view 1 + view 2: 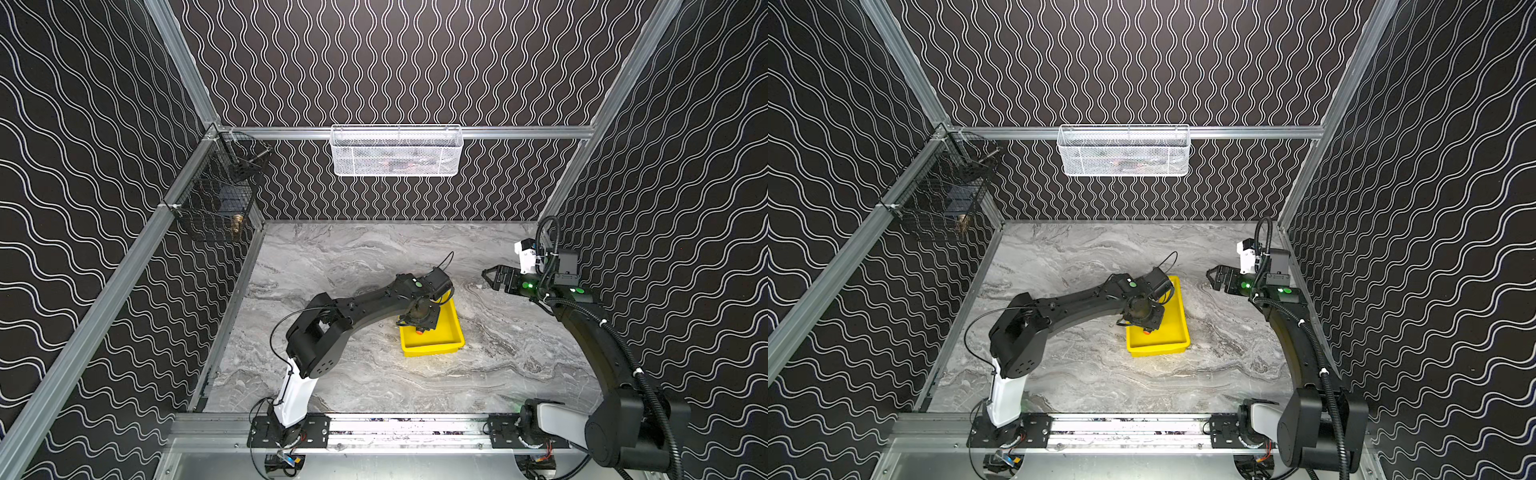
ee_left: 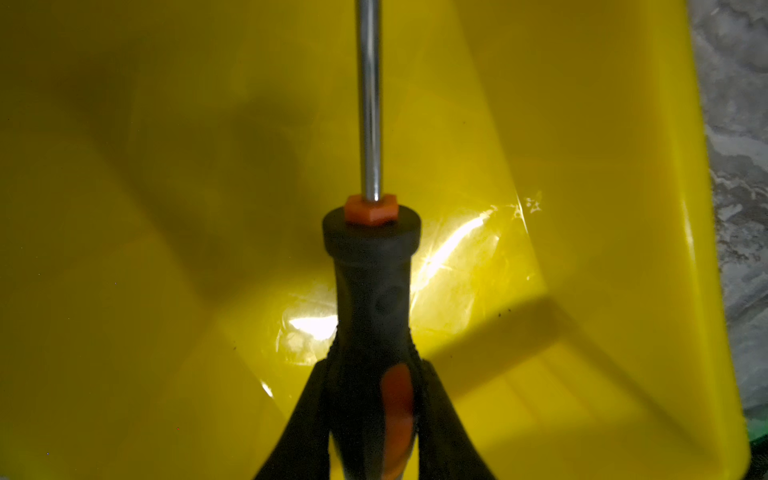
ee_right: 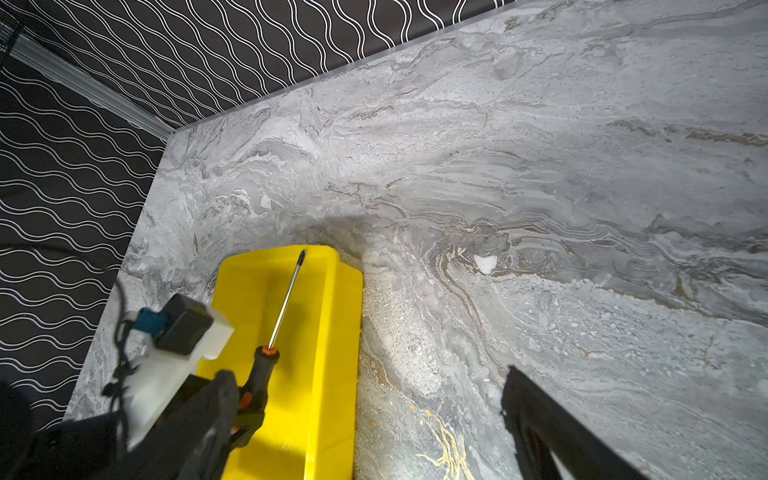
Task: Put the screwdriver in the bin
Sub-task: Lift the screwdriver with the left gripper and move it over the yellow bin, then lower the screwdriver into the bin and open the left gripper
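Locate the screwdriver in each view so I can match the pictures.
In a top view: the screwdriver, only its orange butt showing, over the near half of the bin.
In a top view: again just the orange butt, same spot.
Left wrist: mid-picture, handle clamped by the left gripper.
Right wrist: whole tool, lengthwise over the bin.
Shared landmark: the yellow bin, in all four.

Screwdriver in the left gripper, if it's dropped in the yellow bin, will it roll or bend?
Probably stiff: the screwdriver has a straight metal shaft. Its rounded handle might roll briefly, though the yellow bin should contain it.
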### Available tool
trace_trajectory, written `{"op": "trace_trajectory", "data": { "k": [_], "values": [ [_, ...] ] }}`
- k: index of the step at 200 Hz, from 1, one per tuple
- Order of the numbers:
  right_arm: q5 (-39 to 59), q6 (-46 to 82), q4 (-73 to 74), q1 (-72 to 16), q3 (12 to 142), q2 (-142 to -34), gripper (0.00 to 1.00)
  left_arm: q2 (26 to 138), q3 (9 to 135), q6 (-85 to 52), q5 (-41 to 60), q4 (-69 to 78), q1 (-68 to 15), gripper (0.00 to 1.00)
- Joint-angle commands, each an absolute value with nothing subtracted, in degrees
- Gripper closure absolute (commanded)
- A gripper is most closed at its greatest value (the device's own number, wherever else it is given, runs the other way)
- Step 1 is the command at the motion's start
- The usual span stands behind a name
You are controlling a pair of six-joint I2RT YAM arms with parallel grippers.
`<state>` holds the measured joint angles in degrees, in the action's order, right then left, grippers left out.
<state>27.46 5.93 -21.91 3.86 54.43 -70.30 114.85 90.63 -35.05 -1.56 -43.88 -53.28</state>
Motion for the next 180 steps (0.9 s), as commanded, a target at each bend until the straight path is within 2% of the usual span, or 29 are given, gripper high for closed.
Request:
{"op": "trace_trajectory", "data": {
  "k": [1, 72, 143, 180],
  "values": [
    [27.5, 5.1, -21.9, 3.9, 54.7, -70.5, 0.01, 112.3, 88.9, -36.4, -1.0, -44.4, -53.5, 0.79],
    [27.6, 5.1, -22.3, 3.9, 54.8, -70.1, 0.01, 111.2, 86.6, -36.1, -0.6, -42.8, -54.7, 0.79],
    [27.7, 5.2, -22.0, 3.9, 54.1, -69.5, 0.01, 117.9, 90.1, -34.3, -1.3, -43.0, -54.8, 0.76],
    [27.5, 5.1, -21.9, 3.9, 54.1, -69.6, 0.01, 119.1, 90.9, -34.3, -1.6, -43.1, -54.8, 0.71]
  ]
}}
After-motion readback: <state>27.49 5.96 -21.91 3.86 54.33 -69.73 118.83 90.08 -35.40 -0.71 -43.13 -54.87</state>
